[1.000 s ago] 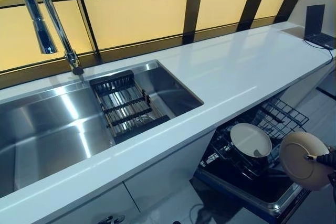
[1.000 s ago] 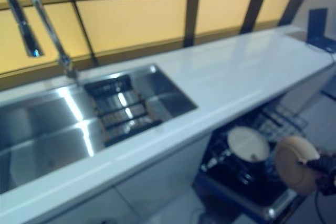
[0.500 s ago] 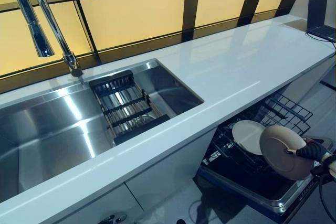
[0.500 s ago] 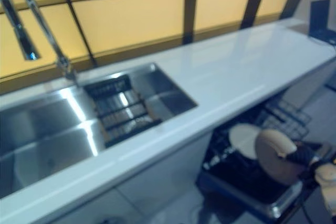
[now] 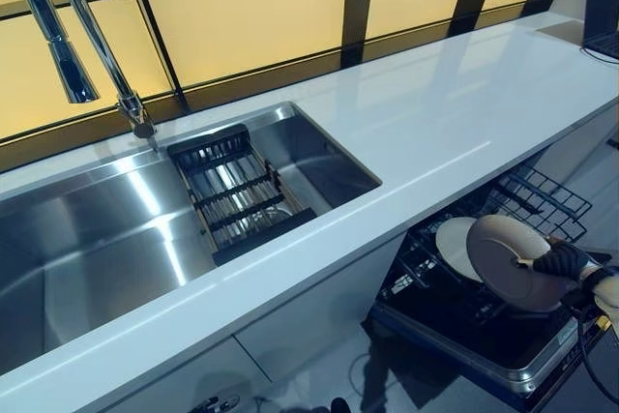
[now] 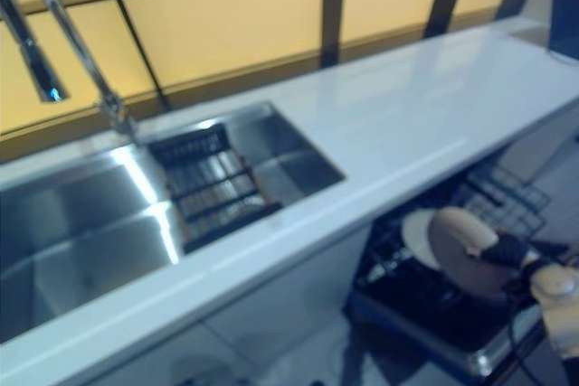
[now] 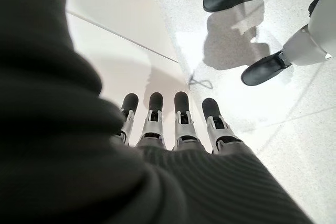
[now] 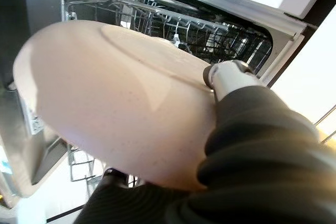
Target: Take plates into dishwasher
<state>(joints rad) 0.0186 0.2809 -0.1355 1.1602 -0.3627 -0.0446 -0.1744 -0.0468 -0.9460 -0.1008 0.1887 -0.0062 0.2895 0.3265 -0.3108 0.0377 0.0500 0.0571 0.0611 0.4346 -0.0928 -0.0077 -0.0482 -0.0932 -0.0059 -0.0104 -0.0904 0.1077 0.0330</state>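
The right hand (image 5: pixel 564 260), clamped on the beige plate (image 5: pixel 510 262), has brought it lower over the dishwasher rack (image 5: pixel 538 202) (lower right) — beside the white plate (image 5: pixel 452 242), nearly slotted. The left hand (image 7: pixel 168 124) hangs with fingers straight.

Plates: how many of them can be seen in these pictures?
2. A white plate stands in the dishwasher rack. A beige plate is pinched in the right hand just in front of it, above the rack. Others may be hidden behind them.
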